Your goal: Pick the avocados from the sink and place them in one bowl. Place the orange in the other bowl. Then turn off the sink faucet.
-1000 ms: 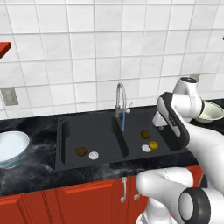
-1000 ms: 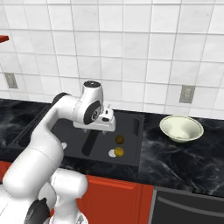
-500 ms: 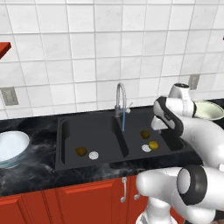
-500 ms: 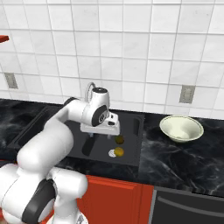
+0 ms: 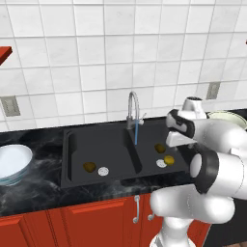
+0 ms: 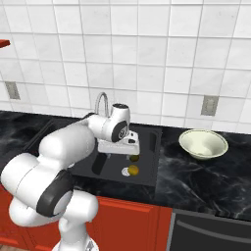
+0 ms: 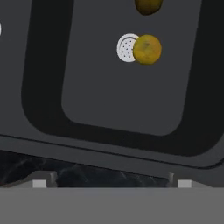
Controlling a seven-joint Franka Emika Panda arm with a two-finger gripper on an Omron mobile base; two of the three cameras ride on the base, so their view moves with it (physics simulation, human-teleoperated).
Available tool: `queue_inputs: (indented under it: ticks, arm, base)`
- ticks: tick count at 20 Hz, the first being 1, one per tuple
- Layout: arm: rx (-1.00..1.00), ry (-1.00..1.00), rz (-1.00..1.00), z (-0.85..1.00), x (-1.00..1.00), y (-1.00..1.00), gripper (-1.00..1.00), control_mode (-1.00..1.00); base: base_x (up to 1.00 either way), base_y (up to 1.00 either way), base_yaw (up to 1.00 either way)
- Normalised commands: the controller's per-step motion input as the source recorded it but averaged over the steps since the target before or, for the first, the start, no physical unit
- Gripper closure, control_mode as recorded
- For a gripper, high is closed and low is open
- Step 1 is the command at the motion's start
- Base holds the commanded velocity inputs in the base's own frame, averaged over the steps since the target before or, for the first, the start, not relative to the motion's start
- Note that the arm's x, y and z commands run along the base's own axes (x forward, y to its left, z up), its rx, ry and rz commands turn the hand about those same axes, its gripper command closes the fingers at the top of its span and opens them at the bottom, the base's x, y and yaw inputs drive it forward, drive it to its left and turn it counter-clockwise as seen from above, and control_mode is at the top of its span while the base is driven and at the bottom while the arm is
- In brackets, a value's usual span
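Observation:
The black sink (image 5: 77, 144) holds one avocado (image 5: 89, 167) in its left basin. Another avocado (image 5: 159, 147) lies in the right basin, with the orange (image 5: 169, 159) beside the white drain (image 5: 161, 163). My gripper (image 7: 109, 183) hovers over the right basin's near edge, open and empty. In the hand view the orange (image 7: 147, 49) touches the drain (image 7: 126, 47), and the avocado (image 7: 148, 5) lies beyond it. The faucet (image 5: 132, 108) runs a thin blue stream. The pale blue bowl (image 5: 12, 161) stands on the counter at far left. The cream bowl (image 6: 203, 143) stands right of the sink.
Black marbled counter (image 6: 206, 171) surrounds the sink, with red cabinets (image 5: 72, 222) below and a white tiled wall behind. Wall outlets (image 6: 209, 105) sit above the counter on both sides. My own arm (image 5: 217, 144) partly covers the cream bowl in the left base view.
The hand has come down and shifted a little toward the right basin. The fruit, the bowls and the water stream are as before.

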Motion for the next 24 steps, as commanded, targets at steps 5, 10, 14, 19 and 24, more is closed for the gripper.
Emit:
queue_inputs:
  ticks: [5, 10, 14, 19, 24]
  arm:
    - [0.00, 0.06, 0.10, -0.34, 0.11, -0.10, -1.00, -1.00]
    - [0.00, 0.00, 0.10, -0.32, 0.05, -0.04, -1.00, -1.00]
    - [0.00, 0.00, 0.06, -0.25, 0.17, 0.00, -1.00, -1.00]
    - [0.00, 0.00, 0.06, -0.18, 0.17, 0.00, -1.00, -1.00]
    - [0.00, 0.00, 0.06, -0.05, 0.19, 0.00, -1.00, -1.00]
  base:
    - [0.00, 0.00, 0.00]
    - [0.00, 0.00, 0.00]
    - [0.00, 0.00, 0.00]
    - [0.00, 0.00, 0.00]
    - [0.00, 0.00, 0.00]
